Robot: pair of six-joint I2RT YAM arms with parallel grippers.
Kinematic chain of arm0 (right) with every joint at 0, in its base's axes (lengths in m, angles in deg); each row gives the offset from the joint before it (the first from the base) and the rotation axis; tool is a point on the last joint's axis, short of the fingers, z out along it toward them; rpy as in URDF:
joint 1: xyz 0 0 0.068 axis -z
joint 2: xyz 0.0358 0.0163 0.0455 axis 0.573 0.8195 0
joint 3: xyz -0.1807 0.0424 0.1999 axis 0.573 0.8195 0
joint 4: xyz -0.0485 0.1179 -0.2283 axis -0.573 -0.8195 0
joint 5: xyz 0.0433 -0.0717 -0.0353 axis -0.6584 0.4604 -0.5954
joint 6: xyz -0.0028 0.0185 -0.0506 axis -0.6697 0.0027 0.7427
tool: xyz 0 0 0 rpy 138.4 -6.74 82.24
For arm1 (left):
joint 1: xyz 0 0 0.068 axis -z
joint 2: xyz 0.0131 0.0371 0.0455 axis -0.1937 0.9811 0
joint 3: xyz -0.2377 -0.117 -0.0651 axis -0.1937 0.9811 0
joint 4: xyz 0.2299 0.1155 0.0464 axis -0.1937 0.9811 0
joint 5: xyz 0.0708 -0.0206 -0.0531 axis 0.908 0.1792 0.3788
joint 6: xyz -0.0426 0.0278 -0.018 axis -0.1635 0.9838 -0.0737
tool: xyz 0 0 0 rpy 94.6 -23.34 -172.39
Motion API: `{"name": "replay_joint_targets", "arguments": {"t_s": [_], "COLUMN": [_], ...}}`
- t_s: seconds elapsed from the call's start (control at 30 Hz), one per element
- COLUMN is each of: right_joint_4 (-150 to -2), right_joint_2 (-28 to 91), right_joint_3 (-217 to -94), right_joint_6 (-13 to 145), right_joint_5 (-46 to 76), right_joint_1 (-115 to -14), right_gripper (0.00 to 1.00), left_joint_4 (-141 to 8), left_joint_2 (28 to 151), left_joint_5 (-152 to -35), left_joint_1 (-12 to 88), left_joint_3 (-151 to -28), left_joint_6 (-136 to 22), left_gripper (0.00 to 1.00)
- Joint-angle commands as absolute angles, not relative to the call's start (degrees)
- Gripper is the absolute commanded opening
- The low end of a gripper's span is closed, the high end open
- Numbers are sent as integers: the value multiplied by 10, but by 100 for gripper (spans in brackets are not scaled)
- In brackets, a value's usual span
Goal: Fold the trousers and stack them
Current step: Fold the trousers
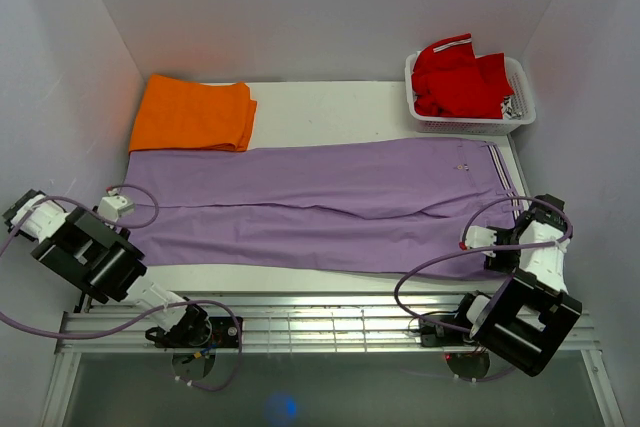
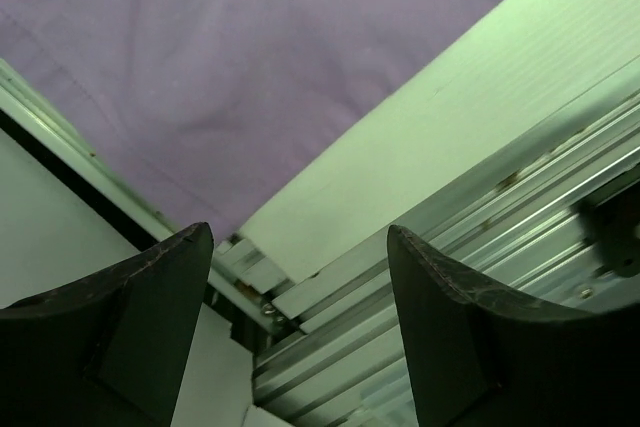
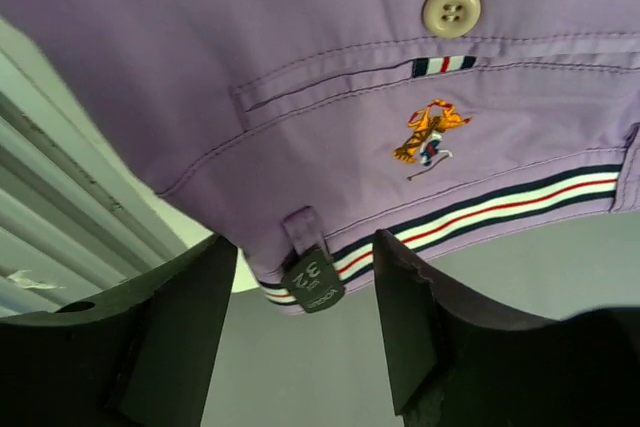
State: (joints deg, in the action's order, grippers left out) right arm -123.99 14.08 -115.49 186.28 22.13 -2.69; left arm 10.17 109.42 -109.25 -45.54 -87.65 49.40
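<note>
The purple trousers [image 1: 320, 202] lie flat and long across the table [image 1: 330, 107]. The waist end is on the right and the legs point left. The left gripper [image 2: 298, 242] hangs over the near left corner, fingers apart, holding nothing. The right gripper [image 3: 303, 247] hangs over the waist end, fingers apart too.
</note>
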Motion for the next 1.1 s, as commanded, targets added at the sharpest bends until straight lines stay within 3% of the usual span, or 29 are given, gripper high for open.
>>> {"name": "replay_joint_targets", "arguments": {"t_s": [0.0,0.17,0.3,0.4,0.53,0.63,0.77,0.8,0.87,1.07], "right_joint_4": [-1200,-1181,-1176,-1178,-1184,-1192,-1198,-1200,-1217,-1286], "right_joint_2": [150,141,143,146,143,141,141,140,138,141], "right_joint_3": [-1154,-1131,-1133,-1141,-1143,-1147,-1156,-1160,-1182,-1258], "right_joint_6": [1926,1938,1936,1928,1927,1926,1918,1916,1917,1955], "right_joint_5": [222,222,240,242,241,241,239,237,230,166], "right_joint_1": [-22,-18,-18,-18,-18,-18,-17,-17,-3,74], "right_gripper": [58,39,16,11,8,8,8,8,8,8], "left_joint_4": [85,59,27,-2,-56,-97,-125,-121,-92,85], "left_joint_2": [1103,1113,1104,1081,1059,1049,1048,1048,1041,1071], "left_joint_5": [-1086,-1073,-1078,-1070,-1056,-1038,-1024,-1024,-1048,-1177], "left_joint_1": [-498,-531,-530,-531,-531,-530,-534,-537,-559,-650], "left_joint_3": [-877,-853,-818,-770,-707,-667,-650,-652,-674,-829], "left_joint_6": [639,767,824,879,922,937,934,933,937,952], "left_gripper": [81,74,71,67,57,44,24,13,2,0]}}
